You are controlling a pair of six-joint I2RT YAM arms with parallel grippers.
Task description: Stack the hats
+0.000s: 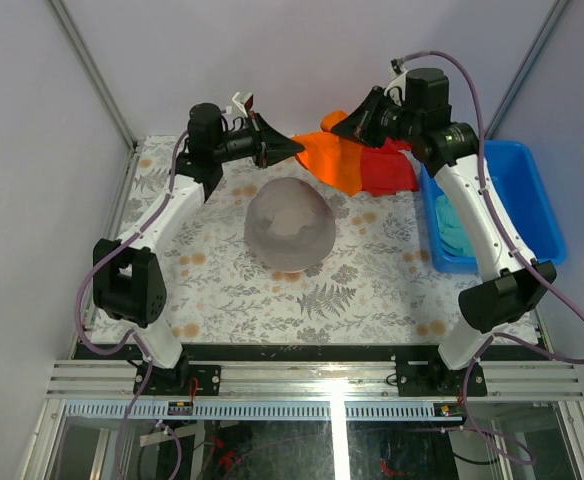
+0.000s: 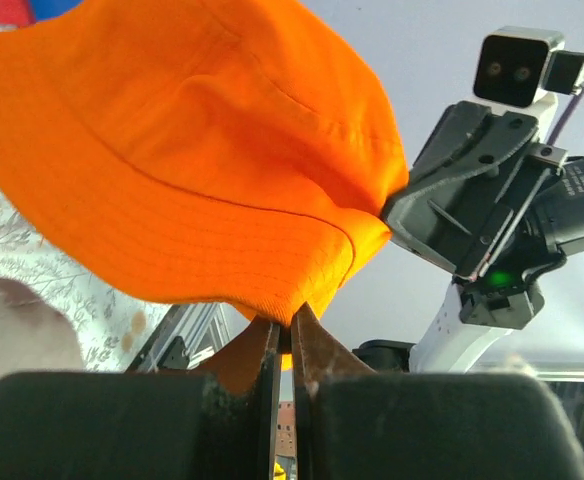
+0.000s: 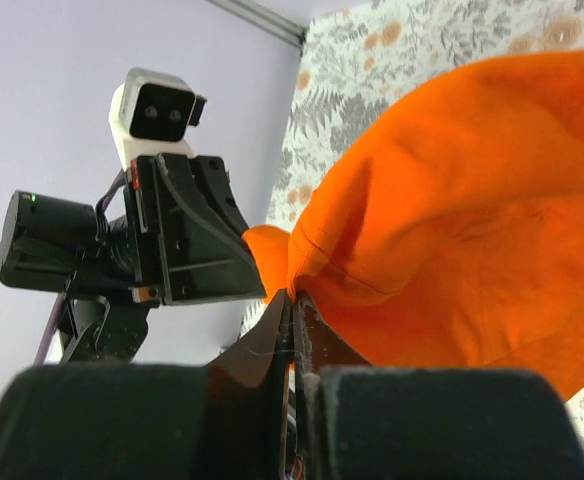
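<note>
The orange hat (image 1: pixel 334 160) hangs above the back of the table, stretched between both grippers. My left gripper (image 1: pixel 297 147) is shut on the hat's brim at its left edge; in the left wrist view the fingertips (image 2: pixel 290 318) pinch the orange hat (image 2: pixel 192 150). My right gripper (image 1: pixel 334 128) is shut on the brim at the far side, and its tips (image 3: pixel 294 298) clamp the orange hat (image 3: pixel 452 230). A grey hat (image 1: pixel 290 228) sits domed at the table's centre, in front of the held one. A teal hat (image 1: pixel 457 230) lies in the blue bin (image 1: pixel 532 200).
A flat red cloth (image 1: pixel 387 170) lies at the back right, partly under the orange hat. The blue bin stands along the right edge beside the right arm. The table has a floral cover (image 1: pixel 222 290). Grey walls enclose the back and sides.
</note>
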